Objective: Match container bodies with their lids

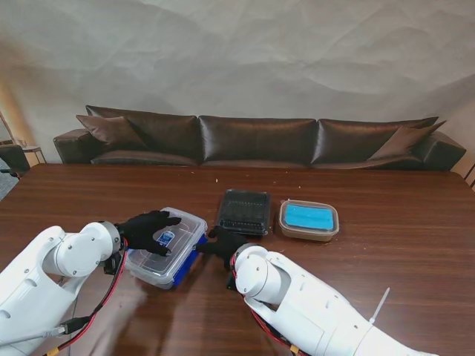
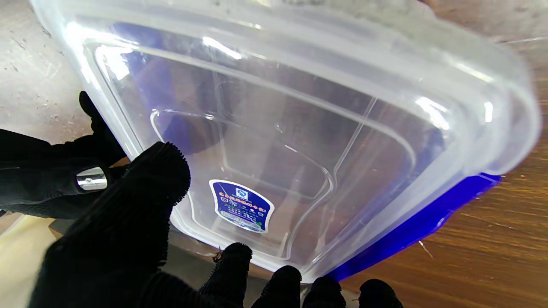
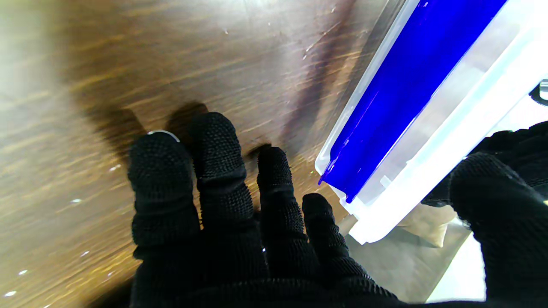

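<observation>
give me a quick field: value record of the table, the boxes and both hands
table: dark wood table
clear box: nearest me, tilted, blue part underneath
black box: middle, closed
blue-lid box: right of the black box, closed
left hand: on top of the clear box, fingers over it
right hand: open, beside the clear box's blue edge

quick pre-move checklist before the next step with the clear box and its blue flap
1. Left hand on the clear box: ok, fingers rest across its top.
2. Firm grasp of the box: not ok, left hand is open.
3. Blue flap against the box: ok, at its side nearest the right hand.
4. Right hand holding something: not ok, fingers spread over bare table.
5. Black container and blue-topped container out of the way: ok, both sit farther from me.
</observation>
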`<state>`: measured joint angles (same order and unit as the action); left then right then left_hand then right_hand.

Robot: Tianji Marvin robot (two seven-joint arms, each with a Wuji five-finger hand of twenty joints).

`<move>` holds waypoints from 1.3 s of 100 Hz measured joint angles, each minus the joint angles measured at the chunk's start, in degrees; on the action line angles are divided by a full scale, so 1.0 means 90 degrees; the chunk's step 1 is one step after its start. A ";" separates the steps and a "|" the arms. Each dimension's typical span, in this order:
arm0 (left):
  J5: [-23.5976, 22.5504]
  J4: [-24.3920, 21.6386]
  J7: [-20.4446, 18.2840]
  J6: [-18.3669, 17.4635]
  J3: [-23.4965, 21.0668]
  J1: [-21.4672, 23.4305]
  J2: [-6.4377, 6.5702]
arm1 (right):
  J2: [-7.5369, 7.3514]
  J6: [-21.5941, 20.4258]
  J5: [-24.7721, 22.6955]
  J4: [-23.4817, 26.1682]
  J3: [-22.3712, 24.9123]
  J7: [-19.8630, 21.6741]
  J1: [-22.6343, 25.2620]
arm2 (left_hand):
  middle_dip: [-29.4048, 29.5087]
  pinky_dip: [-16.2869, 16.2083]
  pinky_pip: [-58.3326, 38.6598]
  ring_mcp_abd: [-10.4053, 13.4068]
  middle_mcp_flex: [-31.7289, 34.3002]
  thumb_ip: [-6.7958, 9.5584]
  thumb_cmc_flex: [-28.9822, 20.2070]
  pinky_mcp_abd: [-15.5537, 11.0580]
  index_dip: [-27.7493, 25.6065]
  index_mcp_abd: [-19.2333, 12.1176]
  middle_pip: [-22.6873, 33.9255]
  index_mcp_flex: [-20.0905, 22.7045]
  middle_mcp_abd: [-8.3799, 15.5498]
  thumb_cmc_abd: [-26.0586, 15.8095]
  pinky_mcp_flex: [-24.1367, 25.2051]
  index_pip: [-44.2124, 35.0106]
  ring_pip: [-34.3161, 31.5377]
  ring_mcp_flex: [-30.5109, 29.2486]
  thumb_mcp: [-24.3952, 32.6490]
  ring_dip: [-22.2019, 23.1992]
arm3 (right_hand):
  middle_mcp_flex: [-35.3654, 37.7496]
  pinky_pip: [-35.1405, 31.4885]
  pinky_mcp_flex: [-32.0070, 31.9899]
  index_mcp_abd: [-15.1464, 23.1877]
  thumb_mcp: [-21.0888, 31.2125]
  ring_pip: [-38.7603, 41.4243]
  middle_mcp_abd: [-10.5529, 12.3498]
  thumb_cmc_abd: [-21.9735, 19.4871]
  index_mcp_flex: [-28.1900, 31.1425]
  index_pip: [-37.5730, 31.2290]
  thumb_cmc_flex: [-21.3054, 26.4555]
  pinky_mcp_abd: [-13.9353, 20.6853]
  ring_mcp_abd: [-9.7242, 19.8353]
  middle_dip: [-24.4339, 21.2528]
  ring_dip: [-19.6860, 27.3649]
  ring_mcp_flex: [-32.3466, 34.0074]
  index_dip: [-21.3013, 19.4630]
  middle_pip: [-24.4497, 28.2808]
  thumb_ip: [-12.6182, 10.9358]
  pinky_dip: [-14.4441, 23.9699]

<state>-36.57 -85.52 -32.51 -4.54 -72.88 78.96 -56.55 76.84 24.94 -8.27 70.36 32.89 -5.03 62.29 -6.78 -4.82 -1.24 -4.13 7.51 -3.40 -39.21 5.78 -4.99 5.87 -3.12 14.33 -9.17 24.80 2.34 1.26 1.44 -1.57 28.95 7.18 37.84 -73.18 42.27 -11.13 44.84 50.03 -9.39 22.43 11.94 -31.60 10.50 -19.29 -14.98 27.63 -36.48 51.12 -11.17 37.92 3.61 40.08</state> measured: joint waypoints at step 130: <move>0.0196 0.0066 0.0084 0.0241 0.0123 -0.0019 0.0036 | 0.0525 0.0201 0.0687 -0.0772 -0.0154 -0.0103 -0.0471 | 0.0076 0.0425 0.0067 0.0096 -0.0145 -0.0061 -0.0222 -0.0043 0.0017 -0.0192 -0.0240 0.0121 0.0256 -0.0224 0.0000 0.0287 0.0298 0.0162 -0.0722 -0.0108 | -0.0213 -0.0062 -0.0001 -0.0384 0.0048 -0.0134 0.0385 -0.0211 0.0713 -0.1547 -0.0233 -0.0004 -0.0011 -0.0206 0.0344 -0.0061 -0.1942 0.0371 -0.0002 0.0015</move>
<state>-34.80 -84.92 -31.76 -2.37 -71.77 78.79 -56.22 81.56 26.74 -2.09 63.41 31.51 -5.96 58.05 -6.09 -0.99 -0.64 -3.27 6.21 -3.94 -41.20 5.39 -4.83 4.14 -5.28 15.42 -6.86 22.78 2.34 3.85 4.13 -0.11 22.45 6.21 35.92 -73.73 42.26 -14.59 45.27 48.83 -5.93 20.53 18.36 -45.53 8.40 -19.32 -15.08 25.78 -33.38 50.57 -28.65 41.26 3.59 40.22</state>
